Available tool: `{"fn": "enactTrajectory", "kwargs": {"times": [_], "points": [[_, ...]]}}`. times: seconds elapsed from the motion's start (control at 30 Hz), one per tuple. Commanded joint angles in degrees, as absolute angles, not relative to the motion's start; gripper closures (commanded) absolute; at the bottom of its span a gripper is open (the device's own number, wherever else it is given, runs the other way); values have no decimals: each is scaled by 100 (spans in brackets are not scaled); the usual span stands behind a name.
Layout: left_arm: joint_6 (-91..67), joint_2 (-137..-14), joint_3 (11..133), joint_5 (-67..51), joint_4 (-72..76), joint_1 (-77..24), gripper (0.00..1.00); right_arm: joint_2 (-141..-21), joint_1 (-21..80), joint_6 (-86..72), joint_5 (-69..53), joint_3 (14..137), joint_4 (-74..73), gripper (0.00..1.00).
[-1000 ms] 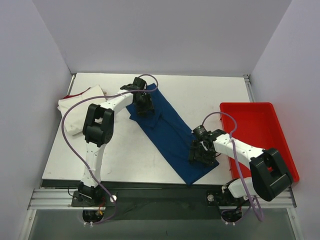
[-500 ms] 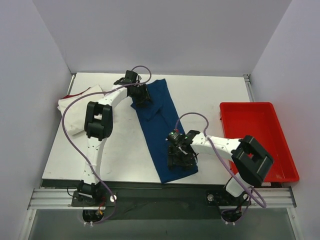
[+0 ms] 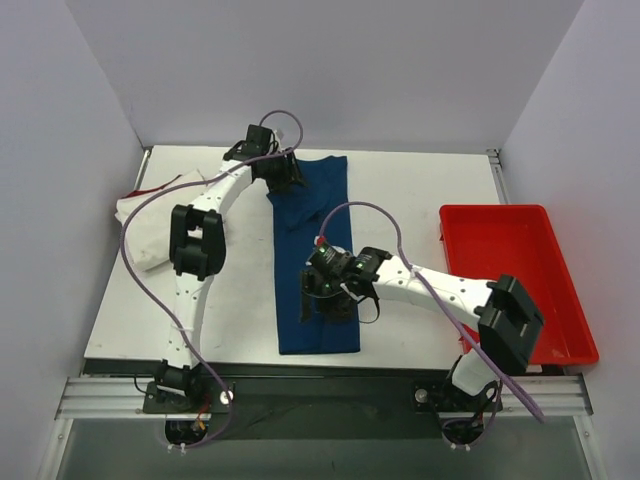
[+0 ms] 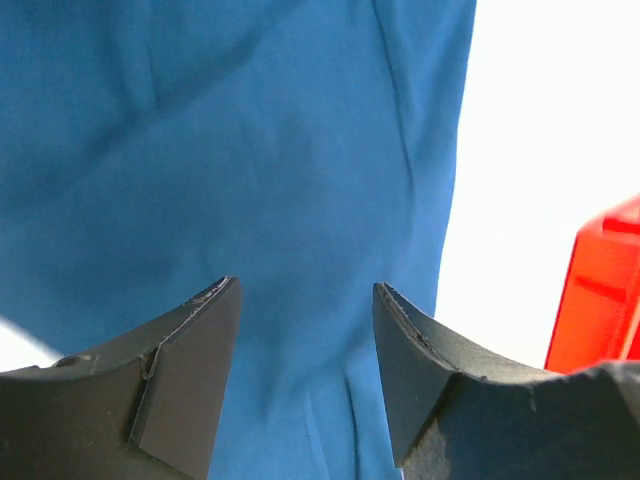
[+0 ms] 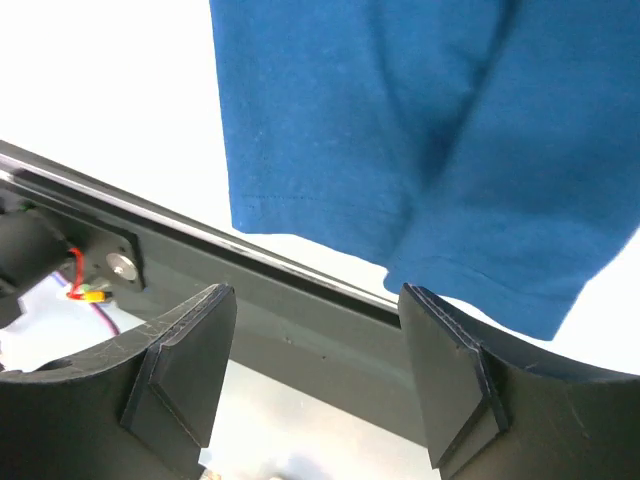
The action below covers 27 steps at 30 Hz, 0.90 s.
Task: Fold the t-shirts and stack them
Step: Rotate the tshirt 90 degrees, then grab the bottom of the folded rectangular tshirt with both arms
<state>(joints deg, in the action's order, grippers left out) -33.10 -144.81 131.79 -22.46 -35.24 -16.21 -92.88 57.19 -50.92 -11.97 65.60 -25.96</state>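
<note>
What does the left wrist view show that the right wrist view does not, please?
Only the left wrist view shows a corner of the red tray. Only the right wrist view shows the metal front rail and red and yellow wiring. Both show the blue t-shirt on the white table, beyond the open left hand and open right hand.

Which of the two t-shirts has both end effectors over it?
The dark blue t-shirt, stretched mid-table under the left end effector and right end effector; the cream-white t-shirt lies folded at the left edge.
</note>
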Motion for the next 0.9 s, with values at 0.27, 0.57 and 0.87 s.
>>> {"fn": "enactTrajectory", "kwargs": {"times": [0.27, 0.57, 0.87], "points": [[-2874, -9428, 7845, -1486, -3261, -2135, 33, -8429, 5238, -4931, -659, 5283, -3349, 35], [-3752, -7227, 4592, -1239, -3876, -3111, 32, -8736, 5256, -4843, -975, 5036, -3033, 41], [-4403, -6855, 3692, -1582, -3464, -3471, 30, -9026, 5326, -4878, -897, 4957, -3015, 47]]}}
